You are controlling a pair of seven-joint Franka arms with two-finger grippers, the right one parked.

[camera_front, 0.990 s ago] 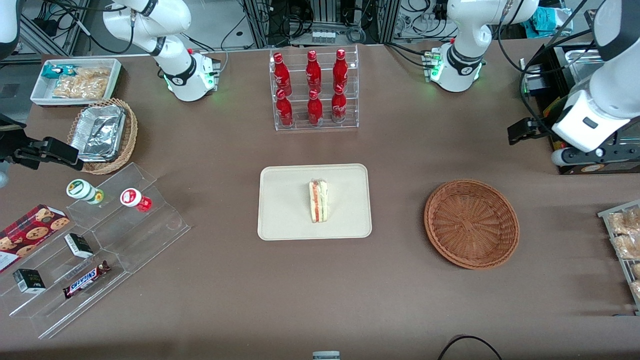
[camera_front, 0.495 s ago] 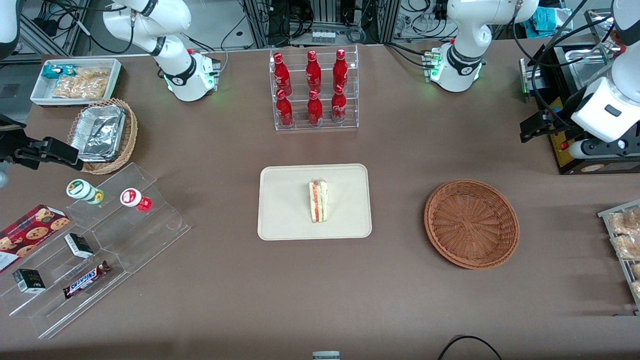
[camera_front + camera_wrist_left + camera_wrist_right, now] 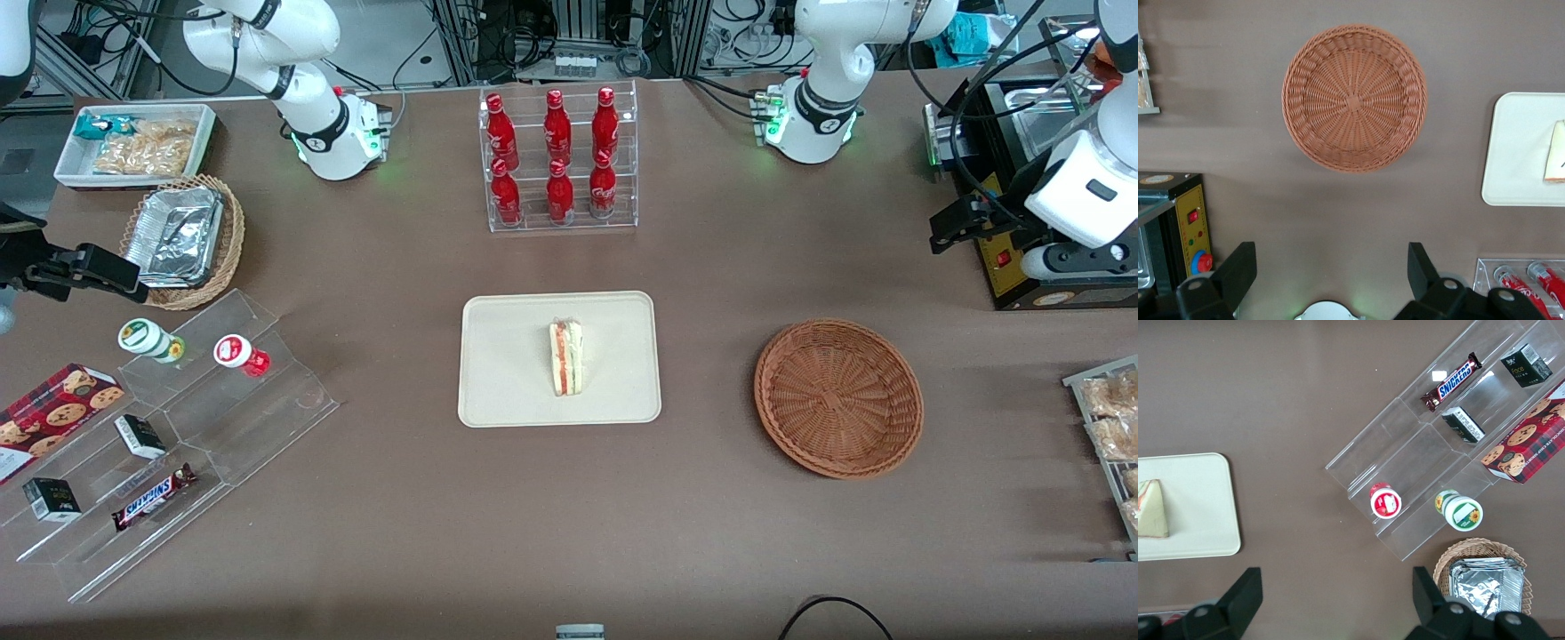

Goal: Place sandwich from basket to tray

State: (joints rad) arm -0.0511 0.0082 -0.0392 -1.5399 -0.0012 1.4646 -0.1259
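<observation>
We see the sandwich (image 3: pixel 566 358) lying on the tray (image 3: pixel 507 391); the pincer (image 3: pixel 1328 267), fingers apart, seemingly hovers high up beyond the basket (image 3: pixel 838 398), off to its back right.

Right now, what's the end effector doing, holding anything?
Left end effector: open, holding nothing, up above the table toward the working arm's end, farther from the front camera than the basket. The sandwich lies on the tray.

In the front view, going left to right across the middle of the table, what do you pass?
Cream-beige plastic tray with the wrapped triangular sandwich on it → empty reddish-brown wicker basket → the open left gripper, raised at the working arm's end of the table.
</observation>
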